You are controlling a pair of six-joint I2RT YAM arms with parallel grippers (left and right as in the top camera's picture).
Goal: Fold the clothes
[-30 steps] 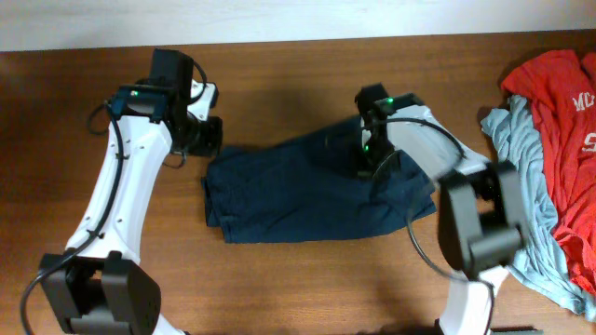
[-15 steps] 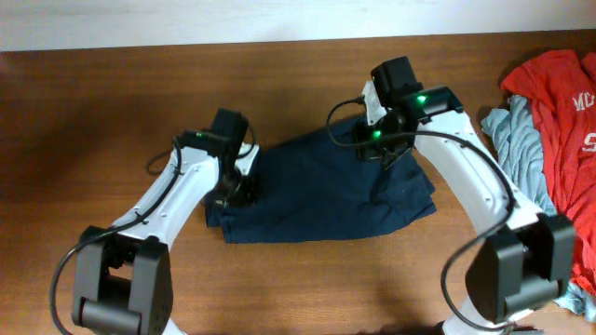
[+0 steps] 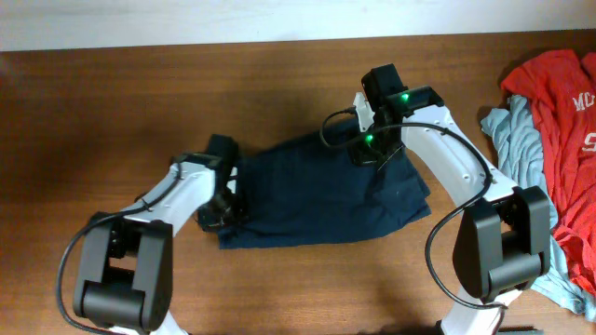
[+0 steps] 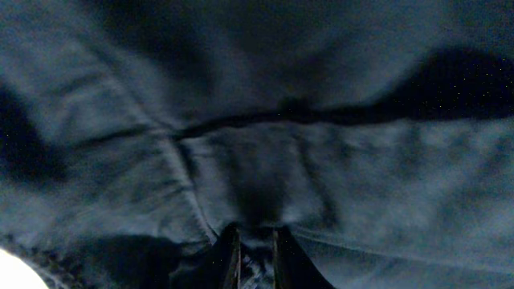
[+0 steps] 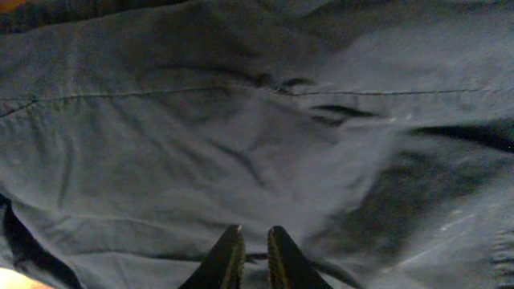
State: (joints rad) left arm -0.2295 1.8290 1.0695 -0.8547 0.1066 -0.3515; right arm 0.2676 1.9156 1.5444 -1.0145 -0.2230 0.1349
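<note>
A navy blue garment (image 3: 317, 200) lies folded and rumpled at the middle of the wooden table. My left gripper (image 3: 223, 203) is down on its left edge. In the left wrist view the fingers (image 4: 254, 245) are nearly together with navy cloth (image 4: 265, 160) pinched between them. My right gripper (image 3: 369, 154) is above the garment's upper right part. In the right wrist view its fingers (image 5: 255, 245) are close together above the navy cloth (image 5: 241, 136).
A red shirt (image 3: 559, 93) lies heaped at the table's right edge on top of a light blue garment (image 3: 521, 167). Bare wooden table (image 3: 93, 112) lies to the left and in front of the navy garment.
My left arm has come down onto the garment's left edge. My right gripper has risen above the upper right part. The garment's right side has drawn in a little.
</note>
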